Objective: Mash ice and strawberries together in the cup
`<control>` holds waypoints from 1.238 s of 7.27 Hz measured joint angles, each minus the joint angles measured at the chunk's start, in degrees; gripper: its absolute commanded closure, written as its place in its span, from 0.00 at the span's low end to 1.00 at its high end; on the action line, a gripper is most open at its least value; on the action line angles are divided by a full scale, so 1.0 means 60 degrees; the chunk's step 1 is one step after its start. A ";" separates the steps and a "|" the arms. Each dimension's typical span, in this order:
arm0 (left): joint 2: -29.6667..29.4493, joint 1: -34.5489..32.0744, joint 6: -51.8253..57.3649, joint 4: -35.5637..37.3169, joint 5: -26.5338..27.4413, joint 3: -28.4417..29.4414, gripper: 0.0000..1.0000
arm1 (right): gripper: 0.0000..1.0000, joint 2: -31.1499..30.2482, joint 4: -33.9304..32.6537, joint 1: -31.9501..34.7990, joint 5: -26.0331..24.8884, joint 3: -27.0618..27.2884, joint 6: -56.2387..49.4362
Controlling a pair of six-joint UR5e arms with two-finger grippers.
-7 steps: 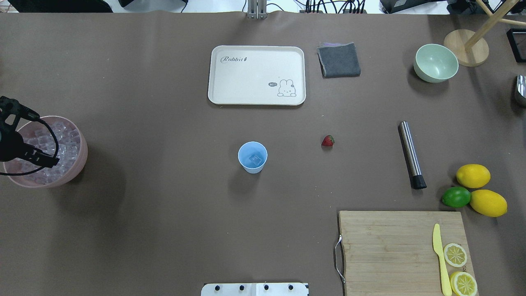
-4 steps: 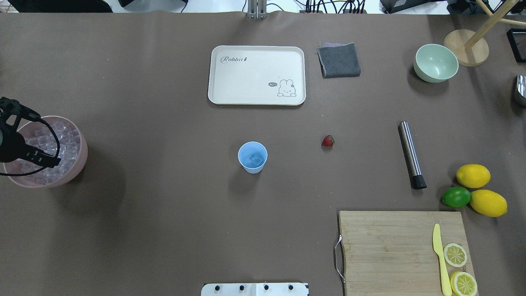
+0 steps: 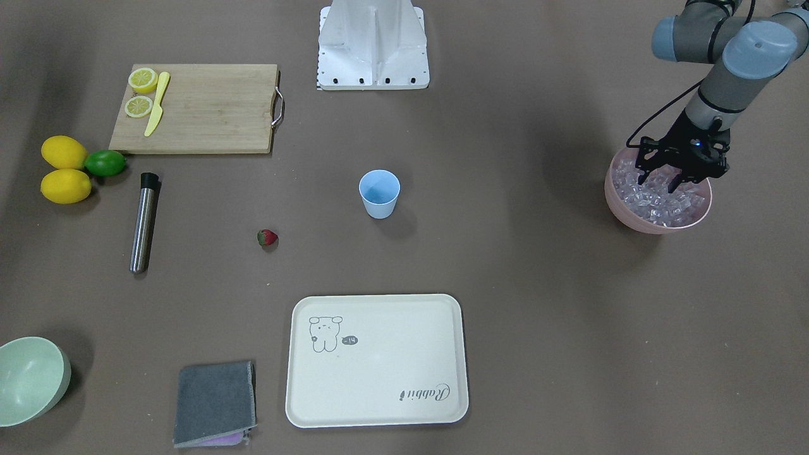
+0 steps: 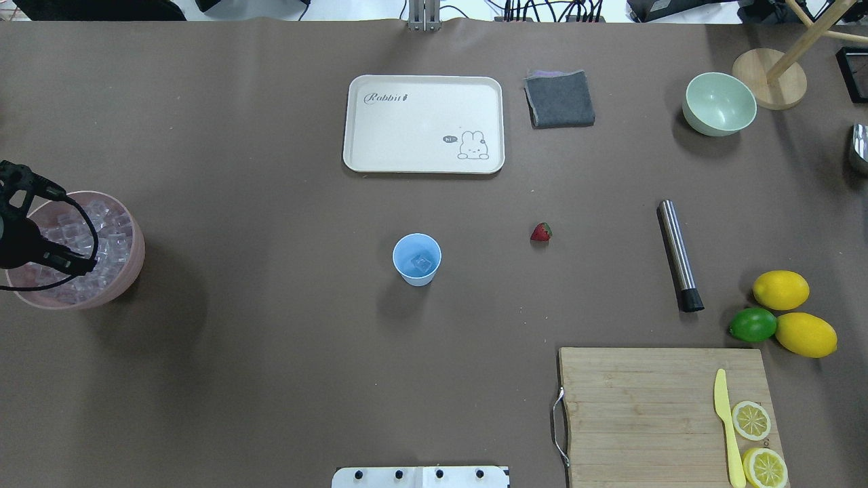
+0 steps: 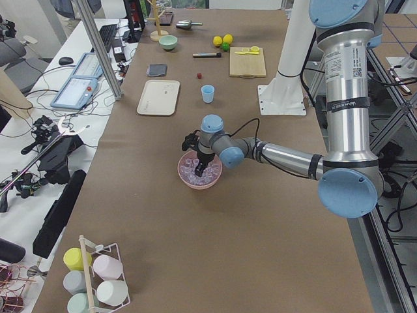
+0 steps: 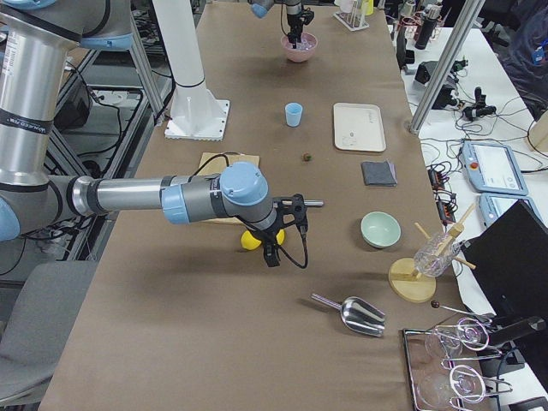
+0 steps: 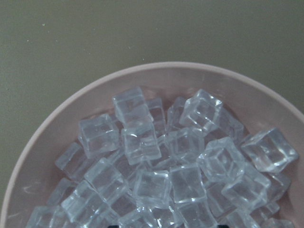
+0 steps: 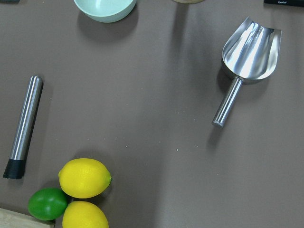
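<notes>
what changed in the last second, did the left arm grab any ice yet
Barely anything. The left gripper narrowed its jaws a touch above the pink bowl of ice. Its jaws are open and nothing is visibly grasped. The cup, the strawberry and the metal rod stayed put.

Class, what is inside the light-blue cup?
One clear ice cube lies at the bottom of the cup. The strawberry lies outside, on the table. From the front, its wall hides the bottom.
</notes>
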 measured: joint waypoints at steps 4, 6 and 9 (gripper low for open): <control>0.0106 -0.0108 -0.0012 0.0050 -0.0455 -0.0365 0.70 | 0.00 0.0000 0.0000 0.0000 0.0011 0.0009 0.0001; 0.0166 -0.0126 -0.0012 0.0073 -0.0596 -0.0451 0.68 | 0.00 0.0000 0.0000 0.0000 0.0014 0.0003 0.0001; 0.0150 -0.0131 0.0082 0.0090 -0.0565 -0.0258 0.54 | 0.00 0.0000 0.0000 0.0000 0.0014 0.0000 0.0002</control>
